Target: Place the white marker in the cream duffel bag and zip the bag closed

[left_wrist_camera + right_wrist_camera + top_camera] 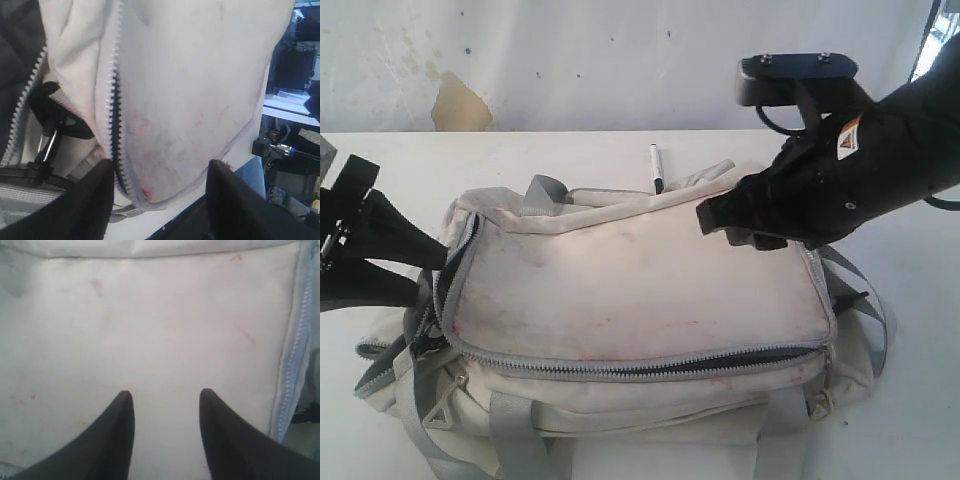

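Observation:
The cream duffel bag (640,280) fills the middle of the table, and its grey zipper (620,365) gapes along the front and left edge of the top flap. Behind the bag, the white marker (655,168) lies on the table with its black cap towards the bag. At the bag's left end, my left gripper (428,272) is partly closed, and the flap's zippered corner (150,192) sits between its fingers (90,200). My right gripper (705,220) hovers open over the right part of the top panel (160,330), with only fabric showing between its fingers (120,430).
Grey webbing straps (545,190) and buckles hang round the bag's ends and front. A stained white wall (570,60) rises behind the table. Dark equipment (295,65) stands beyond the table edge in the left wrist view.

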You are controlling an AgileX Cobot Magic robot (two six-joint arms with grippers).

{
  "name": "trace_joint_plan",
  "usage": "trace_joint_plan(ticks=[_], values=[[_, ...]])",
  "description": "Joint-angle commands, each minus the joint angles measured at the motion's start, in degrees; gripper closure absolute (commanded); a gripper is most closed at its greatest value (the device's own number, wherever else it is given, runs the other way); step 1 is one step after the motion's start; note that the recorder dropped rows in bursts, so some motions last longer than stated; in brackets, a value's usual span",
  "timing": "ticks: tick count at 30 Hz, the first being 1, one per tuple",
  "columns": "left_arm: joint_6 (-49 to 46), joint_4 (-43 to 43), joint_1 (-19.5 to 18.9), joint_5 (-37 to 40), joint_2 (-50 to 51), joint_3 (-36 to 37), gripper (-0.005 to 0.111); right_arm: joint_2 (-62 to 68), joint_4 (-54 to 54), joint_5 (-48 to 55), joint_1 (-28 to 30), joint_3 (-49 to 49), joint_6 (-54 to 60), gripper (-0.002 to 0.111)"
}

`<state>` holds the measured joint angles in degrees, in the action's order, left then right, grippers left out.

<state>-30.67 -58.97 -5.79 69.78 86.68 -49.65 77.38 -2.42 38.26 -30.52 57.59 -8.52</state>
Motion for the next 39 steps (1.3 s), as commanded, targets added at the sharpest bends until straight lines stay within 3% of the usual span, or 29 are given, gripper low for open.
trace_joint_plan(ticks=[1, 7, 16, 32, 39], values=[[-2.1, -1.8, 0.22, 0.19, -0.62, 2.04, 0.049, 1.6, 0.27, -0.01, 3.28, 2.99, -2.19, 0.072], [-3.73, -1.6, 0.22, 0.19, -0.62, 2.94, 0.049, 9.8, -4.77, 4.45, 6.57, 10.96, 1.55, 0.072], [-5.66, -1.77, 0.22, 0.19, -0.62, 2.94, 0.049, 22.92, -21.41, 7.08, 10.63, 25.11, 13.73, 0.066], [-5.66, -1.77, 0.22, 0.19, -0.62, 2.94, 0.049, 50.99, -19.5, 8.02, 11.43, 59.09, 14.52, 0.064], [-5.66, -0.58, 0.22, 0.19, -0.62, 2.94, 0.049, 60.48, -16.44, 9.04, 11.73, 67.61, 14.52, 0.064]])
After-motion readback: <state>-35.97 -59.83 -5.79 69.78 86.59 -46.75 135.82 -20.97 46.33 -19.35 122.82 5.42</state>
